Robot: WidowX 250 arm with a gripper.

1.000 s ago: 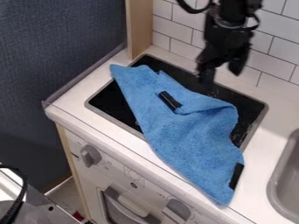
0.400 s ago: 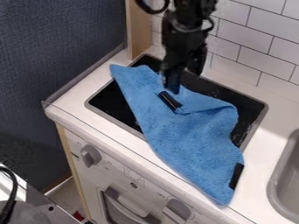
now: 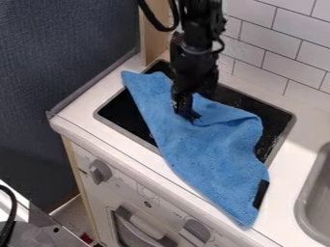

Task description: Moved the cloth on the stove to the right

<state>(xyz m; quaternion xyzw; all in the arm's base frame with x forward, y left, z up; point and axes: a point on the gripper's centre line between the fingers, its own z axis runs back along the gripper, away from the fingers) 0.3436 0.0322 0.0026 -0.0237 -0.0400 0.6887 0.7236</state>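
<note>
Cloth (image 3: 209, 149) with black tab (image 3: 260, 194) at edge

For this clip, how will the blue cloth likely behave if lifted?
The blue cloth should be floppy: it lies in soft folds and would probably droop. It looks like thin fabric, so likely light for its spread. Its lower corner reaches past the stove onto the counter and may trail.
</note>
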